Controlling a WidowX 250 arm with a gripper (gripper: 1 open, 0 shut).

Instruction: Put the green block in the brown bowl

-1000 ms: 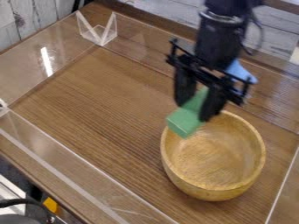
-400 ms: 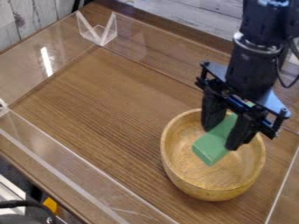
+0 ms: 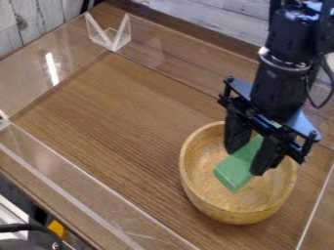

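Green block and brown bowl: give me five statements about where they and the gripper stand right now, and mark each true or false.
1. The gripper is shut on the green block. True.
2. The green block lies flat on the wooden table beside the bowl. False: it is held tilted in the gripper, over the hollow of the brown bowl.
3. The gripper points down toward the bowl. True.
4. The brown bowl is tipped on its side. False: it stands upright, opening up.
5. The block has already been let go. False: the gripper is clamped on it; whether its lower end touches the bowl's floor cannot be told.
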